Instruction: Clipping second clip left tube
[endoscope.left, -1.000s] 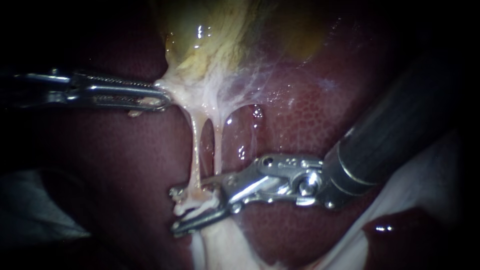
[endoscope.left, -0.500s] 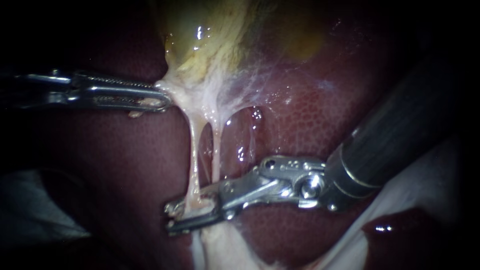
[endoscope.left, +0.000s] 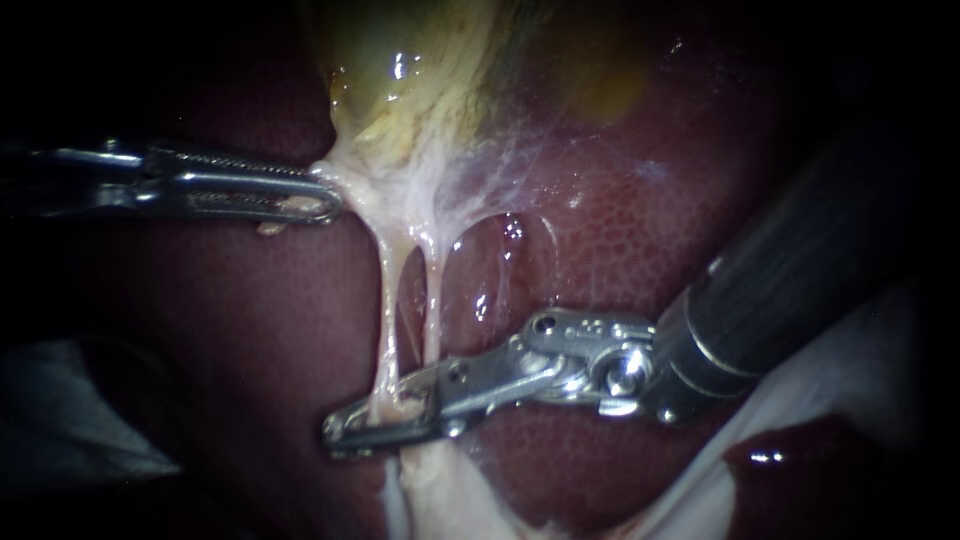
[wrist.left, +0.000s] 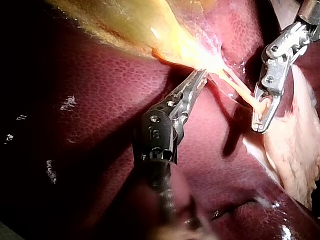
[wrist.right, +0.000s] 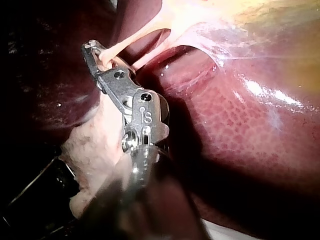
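Left tube (endoscope.left: 388, 300) pinched between right tool's (endoscope.left: 335, 435) near-closed jaws; left tool (endoscope.left: 330, 203) clamps the gallbladder (endoscope.left: 430, 60) neck taut. Squeeze looks nearly finished, release remaining.

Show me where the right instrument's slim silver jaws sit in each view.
Endoscope view: right instrument low, left of centre, jaws shut on the thin pale left tube.
Left wrist view: right instrument beyond and beside the left instrument, across that tube.
Right wrist view: right instrument ahead of its own shaft, on the tube.
Shared landmark: the glossy yellow gallbladder.
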